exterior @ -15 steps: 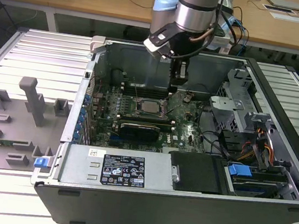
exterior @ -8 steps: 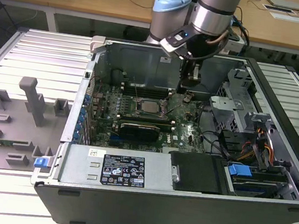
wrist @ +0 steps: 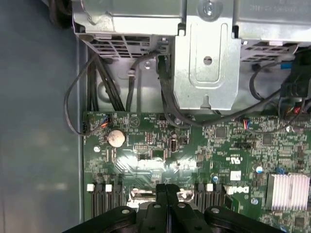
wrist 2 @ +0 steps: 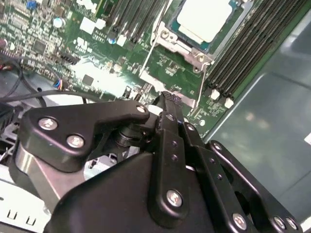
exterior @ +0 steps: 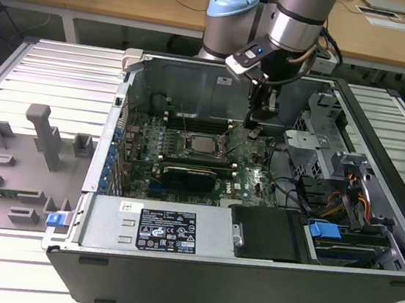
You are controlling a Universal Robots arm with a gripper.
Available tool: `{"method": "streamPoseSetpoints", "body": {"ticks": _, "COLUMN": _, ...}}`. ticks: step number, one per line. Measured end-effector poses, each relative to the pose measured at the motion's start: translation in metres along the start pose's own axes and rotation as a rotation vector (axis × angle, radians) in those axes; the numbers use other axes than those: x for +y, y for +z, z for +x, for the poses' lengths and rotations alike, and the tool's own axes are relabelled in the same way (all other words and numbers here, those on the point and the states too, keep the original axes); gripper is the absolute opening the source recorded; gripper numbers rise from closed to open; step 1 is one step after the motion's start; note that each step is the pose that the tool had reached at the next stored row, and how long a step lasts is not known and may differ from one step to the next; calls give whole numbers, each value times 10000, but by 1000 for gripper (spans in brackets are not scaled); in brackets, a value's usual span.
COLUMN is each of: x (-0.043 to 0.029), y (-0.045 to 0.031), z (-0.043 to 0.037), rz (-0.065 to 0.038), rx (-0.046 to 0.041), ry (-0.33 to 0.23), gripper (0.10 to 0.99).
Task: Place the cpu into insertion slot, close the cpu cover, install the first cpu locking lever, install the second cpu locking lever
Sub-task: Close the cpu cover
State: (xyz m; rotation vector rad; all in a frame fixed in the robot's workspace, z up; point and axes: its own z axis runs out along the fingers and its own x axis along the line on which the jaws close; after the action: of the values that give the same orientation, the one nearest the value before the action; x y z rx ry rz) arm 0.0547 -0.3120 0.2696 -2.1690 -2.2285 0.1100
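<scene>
plainly, going by the exterior view from its left: grey fixture blocks (exterior: 41, 139) stand on the ribbed metal surface (exterior: 43, 65), next to the open computer case (exterior: 244, 290). the power supply (exterior: 167, 230) carries a black-and-white label (exterior: 168, 232) along the case's near wall. mid-board, the cpu (exterior: 203, 143) lies in the insertion slot (exterior: 187, 152), and in the second wrist view the cpu cover (wrist 2: 187, 46) frames the chip's pale top (wrist 2: 204, 19). the arm drops upright into the case, with the gripper (exterior: 256, 125) just to the slot's right. in both wrist views the fingers (wrist: 160, 194) are pressed together, tips (wrist 2: 167, 116) low over the motherboard (wrist: 218, 145) beside the cover's corner; they pinch nothing. a metal drive cage (exterior: 314, 147) stands farther right.
</scene>
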Motion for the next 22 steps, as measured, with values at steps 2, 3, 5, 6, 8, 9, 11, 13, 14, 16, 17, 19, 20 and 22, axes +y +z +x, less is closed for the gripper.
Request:
{"method": "streamPoseSetpoints", "body": {"ticks": 2, "x": 1, "y": 9, "z": 1, "rz": -105, "rx": -8, "ry": -88, "gripper": 106}}
{"method": "streamPoseSetpoints", "body": {"ticks": 3, "x": 1, "y": 18, "z": 1, "rz": -139, "rx": -12, "ry": -130, "gripper": 106}}
{"method": "streamPoseSetpoints", "body": {"ticks": 5, "x": 26, "y": 45, "z": 1, "rz": -149, "rx": -19, "ry": -167, "gripper": 106}}
{"method": "streamPoseSetpoints", "body": {"ticks": 6, "x": 48, "y": 52, "z": 0, "rz": -148, "rx": -23, "ry": -168, "gripper": 106}}
{"method": "streamPoseSetpoints", "body": {"ticks": 8, "x": 93, "y": 57, "z": 0, "rz": -149, "rx": -22, "ry": -169, "gripper": 106}}
{"method": "streamPoseSetpoints", "body": {"ticks": 9, "x": 103, "y": 62, "z": 0, "rz": -149, "rx": -22, "ry": -171, "gripper": 106}}
{"method": "streamPoseSetpoints", "body": {"ticks": 11, "x": 108, "y": 96, "z": 2, "rz": -152, "rx": -21, "ry": -170, "gripper": 106}}
{"method": "streamPoseSetpoints", "body": {"ticks": 13, "x": 111, "y": 139, "z": 5, "rz": -153, "rx": -24, "ry": -172, "gripper": 106}}
{"method": "streamPoseSetpoints", "body": {"ticks": 14, "x": 113, "y": 164, "z": 7, "rz": -155, "rx": -23, "ry": -171, "gripper": 106}}
{"method": "streamPoseSetpoints", "body": {"ticks": 16, "x": 113, "y": 184, "z": 12, "rz": -164, "rx": -23, "ry": -172, "gripper": 106}}
{"method": "streamPoseSetpoints", "body": {"ticks": 17, "x": 111, "y": 188, "z": 14, "rz": -165, "rx": -23, "ry": -171, "gripper": 106}}
{"method": "streamPoseSetpoints", "body": {"ticks": 19, "x": 98, "y": 193, "z": 16, "rz": -165, "rx": -23, "ry": -173, "gripper": 106}}
{"method": "streamPoseSetpoints", "body": {"ticks": 20, "x": 88, "y": 196, "z": 17, "rz": -166, "rx": -23, "ry": -173, "gripper": 106}}
{"method": "streamPoseSetpoints", "body": {"ticks": 22, "x": 70, "y": 200, "z": 18, "rz": -166, "rx": -23, "ry": -175, "gripper": 106}}
